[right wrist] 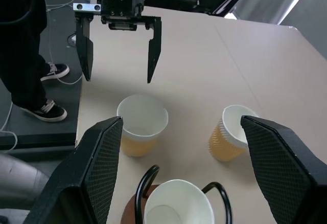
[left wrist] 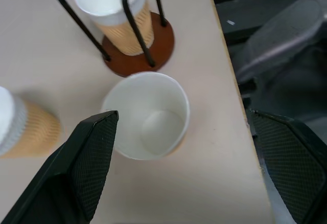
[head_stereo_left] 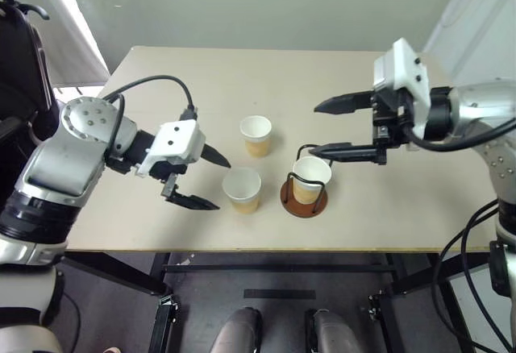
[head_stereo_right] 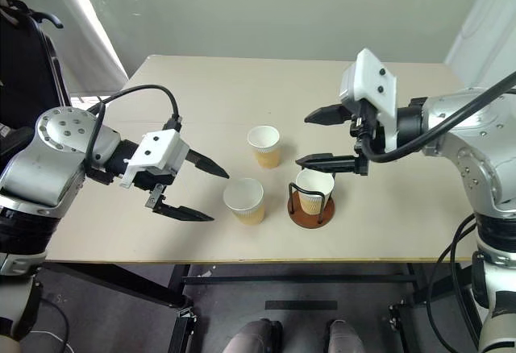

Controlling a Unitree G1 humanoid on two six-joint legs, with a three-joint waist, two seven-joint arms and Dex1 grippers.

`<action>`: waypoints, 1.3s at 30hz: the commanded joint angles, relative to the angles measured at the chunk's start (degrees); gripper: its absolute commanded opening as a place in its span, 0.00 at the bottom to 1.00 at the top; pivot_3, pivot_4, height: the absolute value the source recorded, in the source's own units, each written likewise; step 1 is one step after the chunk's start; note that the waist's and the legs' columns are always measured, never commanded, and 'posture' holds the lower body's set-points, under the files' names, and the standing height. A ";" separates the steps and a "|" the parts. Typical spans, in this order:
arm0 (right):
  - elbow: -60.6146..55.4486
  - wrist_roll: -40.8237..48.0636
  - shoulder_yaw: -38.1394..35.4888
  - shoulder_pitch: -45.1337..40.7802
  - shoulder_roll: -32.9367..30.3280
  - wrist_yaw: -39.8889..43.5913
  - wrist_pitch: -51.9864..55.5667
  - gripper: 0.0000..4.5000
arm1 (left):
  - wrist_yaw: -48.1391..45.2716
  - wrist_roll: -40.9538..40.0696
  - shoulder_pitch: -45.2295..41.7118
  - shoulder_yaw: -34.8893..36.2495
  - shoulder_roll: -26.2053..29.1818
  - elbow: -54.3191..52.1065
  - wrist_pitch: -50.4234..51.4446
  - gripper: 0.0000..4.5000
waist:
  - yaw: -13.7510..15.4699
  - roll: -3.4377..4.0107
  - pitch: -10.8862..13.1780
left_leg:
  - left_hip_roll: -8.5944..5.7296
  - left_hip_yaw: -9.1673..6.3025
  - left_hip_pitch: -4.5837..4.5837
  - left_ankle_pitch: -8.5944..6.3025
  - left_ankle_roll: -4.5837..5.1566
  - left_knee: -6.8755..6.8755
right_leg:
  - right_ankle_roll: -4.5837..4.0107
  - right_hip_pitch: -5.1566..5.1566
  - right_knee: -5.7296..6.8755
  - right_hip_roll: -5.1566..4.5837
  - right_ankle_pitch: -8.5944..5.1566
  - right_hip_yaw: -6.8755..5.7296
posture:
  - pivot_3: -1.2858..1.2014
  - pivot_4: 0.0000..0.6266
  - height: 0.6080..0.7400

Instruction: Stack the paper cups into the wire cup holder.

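One paper cup (head_stereo_left: 311, 178) being kept upright in the wire cup holder (head_stereo_left: 304, 196), two more cups (head_stereo_left: 256, 135) (head_stereo_left: 242, 189) being left on the table (head_stereo_left: 161, 71); left gripper (head_stereo_left: 206, 180) being held spread beside the nearer cup; right gripper (head_stereo_left: 326, 129) being held spread above the holder, nothing gripped

Bright even light, soft shadows under cups, daylight glare upper left, wrist views slightly blurred

silver-grey rounded arms with black cables, white boxy wrist housings, and tapered black fingers (head_stereo_left: 208, 156) with mesh-textured pads.
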 commanded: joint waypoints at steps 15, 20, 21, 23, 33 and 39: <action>-9.36 3.95 -1.94 6.11 -1.59 -4.50 0.59 0.82 | -2.23 4.07 -7.50 -8.62 -0.18 10.02 -9.63 1.00 | 0.04 -0.01 -0.01 | 0.00 -0.02 -0.05 -0.03 -0.04 0.01 | -0.01 -0.02 0.01 0.00 0.00 0.00 | 0.52 0.24 1.00; -12.29 5.27 -2.23 9.26 -2.43 -5.85 1.01 0.82 | -2.23 2.49 -8.86 -11.47 1.03 10.75 -10.84 1.00 | 0.07 -0.02 -0.01 | -0.01 -0.01 -0.06 -0.03 -0.03 0.02 | 0.00 -0.01 -0.01 -0.01 0.00 0.00 | 0.52 0.24 1.00; -12.82 5.71 -2.66 9.99 -2.80 -5.88 1.07 0.82 | -2.23 2.35 -9.20 -11.98 1.12 10.86 -11.01 1.00 | 0.08 -0.02 -0.01 | -0.01 -0.01 -0.07 -0.04 -0.03 0.02 | 0.00 -0.01 -0.02 0.00 0.00 0.00 | 0.52 0.24 1.00; -13.56 6.52 -3.49 11.02 -3.38 -6.05 1.29 0.82 | -2.23 2.07 -9.91 -12.97 1.24 11.13 -11.40 1.00 | 0.15 -0.02 -0.01 | -0.01 -0.01 -0.09 -0.03 -0.03 0.02 | 0.00 -0.02 -0.03 0.00 0.00 -0.01 | 0.52 0.24 1.00; -14.83 8.27 -4.18 12.57 -3.68 -9.13 1.41 0.82 | -2.23 0.84 -11.95 -16.74 1.45 12.52 -13.41 1.00 | 0.11 -0.03 -0.02 | 0.00 -0.01 -0.07 -0.04 -0.04 0.02 | 0.02 -0.01 -0.02 0.00 0.00 0.00 | 0.52 0.24 1.00; -14.92 8.76 -4.15 13.15 -3.85 -10.37 1.18 0.82 | -2.23 1.17 -11.43 -17.38 0.06 13.60 -15.98 1.00 | 0.15 -0.03 -0.02 | 0.00 -0.01 -0.09 -0.04 -0.04 0.03 | 0.03 -0.01 -0.03 0.00 0.00 0.00 | 0.52 0.24 1.00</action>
